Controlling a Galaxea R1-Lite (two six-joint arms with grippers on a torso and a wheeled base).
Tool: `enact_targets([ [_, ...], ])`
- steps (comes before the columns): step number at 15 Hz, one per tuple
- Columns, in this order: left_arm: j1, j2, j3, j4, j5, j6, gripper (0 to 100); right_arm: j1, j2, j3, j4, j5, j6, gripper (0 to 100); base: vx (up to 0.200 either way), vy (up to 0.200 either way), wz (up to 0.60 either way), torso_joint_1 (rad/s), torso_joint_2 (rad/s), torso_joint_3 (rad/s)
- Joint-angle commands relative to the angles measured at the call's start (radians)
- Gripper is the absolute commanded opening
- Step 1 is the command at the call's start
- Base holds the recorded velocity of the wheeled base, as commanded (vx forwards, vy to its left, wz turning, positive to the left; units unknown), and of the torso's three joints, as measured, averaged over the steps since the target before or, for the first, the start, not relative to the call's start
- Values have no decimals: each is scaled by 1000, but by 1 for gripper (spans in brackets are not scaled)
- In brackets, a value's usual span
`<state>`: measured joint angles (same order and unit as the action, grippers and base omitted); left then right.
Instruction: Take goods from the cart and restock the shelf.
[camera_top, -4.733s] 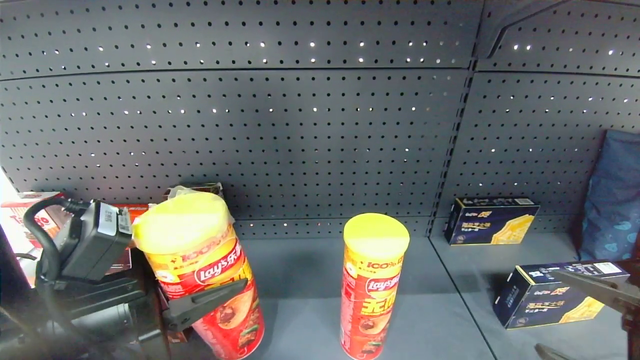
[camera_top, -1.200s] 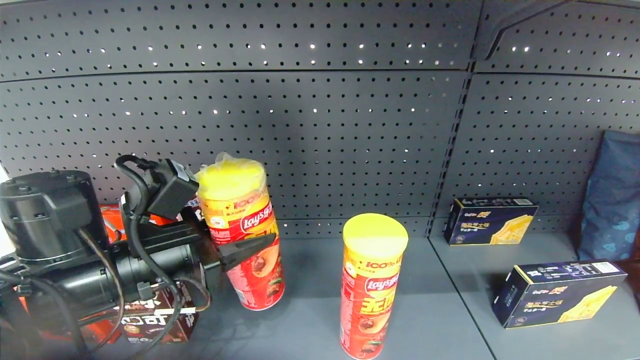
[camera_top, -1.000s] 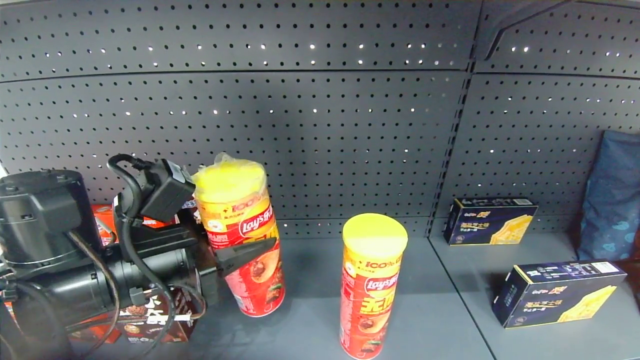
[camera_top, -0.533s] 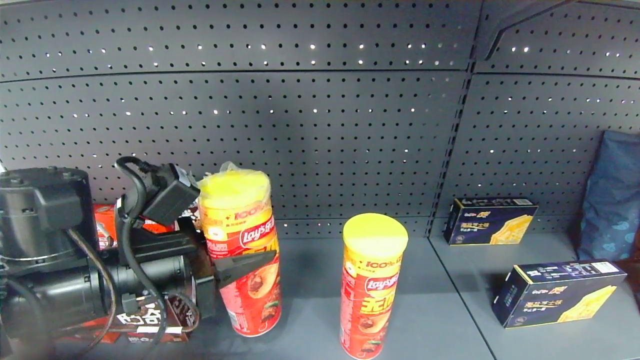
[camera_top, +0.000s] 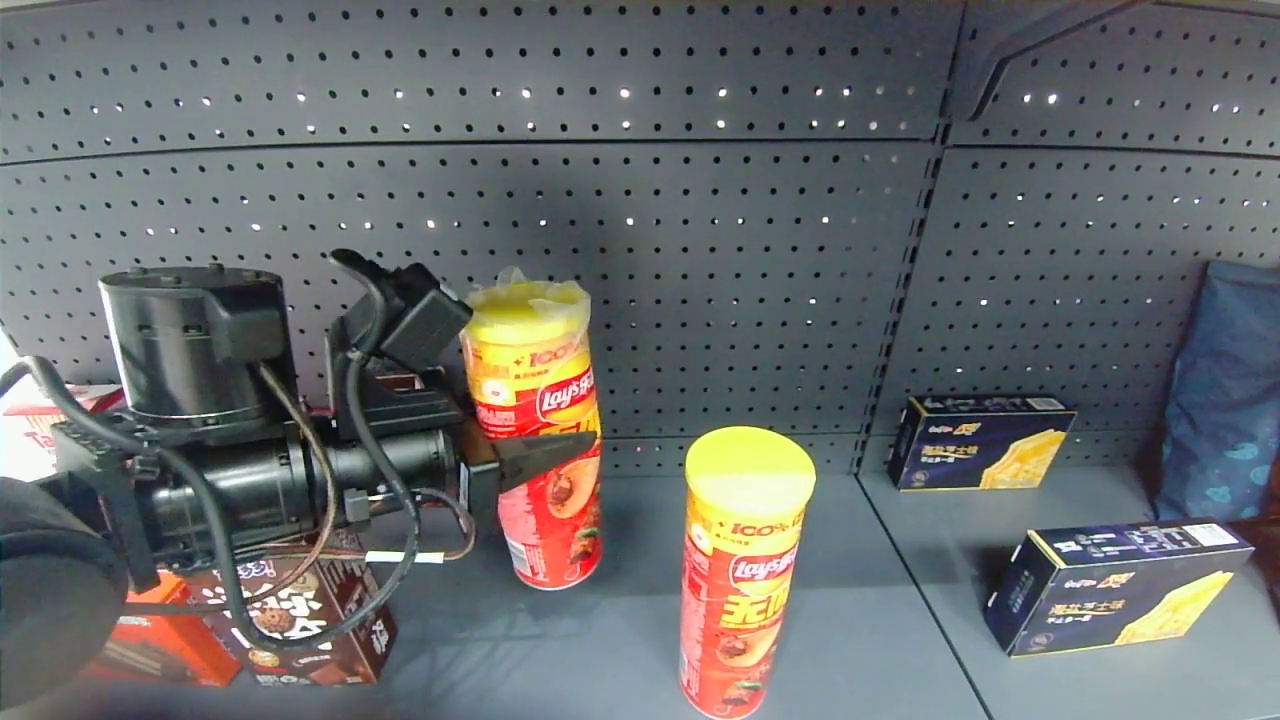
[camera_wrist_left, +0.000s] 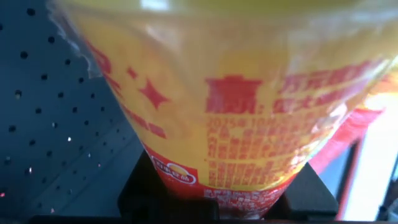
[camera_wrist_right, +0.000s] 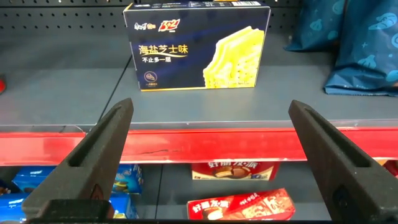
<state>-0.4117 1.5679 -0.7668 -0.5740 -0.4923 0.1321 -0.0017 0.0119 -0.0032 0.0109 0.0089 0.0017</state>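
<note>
My left gripper (camera_top: 545, 452) is shut on a red chips can with a yellow lid (camera_top: 535, 400), gripping it at mid-height. The can stands upright near the pegboard back, left of centre on the grey shelf (camera_top: 640, 640). Whether its base touches the shelf I cannot tell. In the left wrist view the can's label (camera_wrist_left: 249, 124) is very close. A second identical can (camera_top: 745, 570) stands free in front and to the right. My right gripper (camera_wrist_right: 214, 168) is open, in front of the red shelf edge (camera_wrist_right: 199, 143), facing a dark blue box (camera_wrist_right: 196, 46).
Two dark blue boxes (camera_top: 985, 440) (camera_top: 1115, 585) lie on the shelf's right section, with a blue bag (camera_top: 1230, 400) at the far right. Brown and red boxes (camera_top: 300, 620) sit under my left arm. Red boxes (camera_wrist_right: 236, 205) and blue packages lie on the lower shelf. A perforated panel (camera_top: 640, 250) closes the back.
My left gripper has carried the can to the right and deeper toward the pegboard, somewhat higher in the picture. The free can and the boxes have stayed put.
</note>
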Motion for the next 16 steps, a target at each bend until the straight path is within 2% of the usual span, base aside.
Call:
enact_targets([
  [1,1,73,-28,-20,-2,1,0,0,2,0,0,0,0,100,0,0,0,0,0,0],
  [3,-6,115,-45,-38,-2,4,0,0,2,0,0,0,0,100,0,0,0,0,0,0],
  [6,-13,170,-65,-43,-2,38,0,0,2,0,0,0,0,100,0,0,0,0,0,0],
  [11,-13,251,-146,-43,0,37,0,0,2,0,0,0,0,100,0,0,0,0,0,0],
  [16,-27,302,-178,-46,-3,32,0,0,2,0,0,0,0,100,0,0,0,0,0,0],
])
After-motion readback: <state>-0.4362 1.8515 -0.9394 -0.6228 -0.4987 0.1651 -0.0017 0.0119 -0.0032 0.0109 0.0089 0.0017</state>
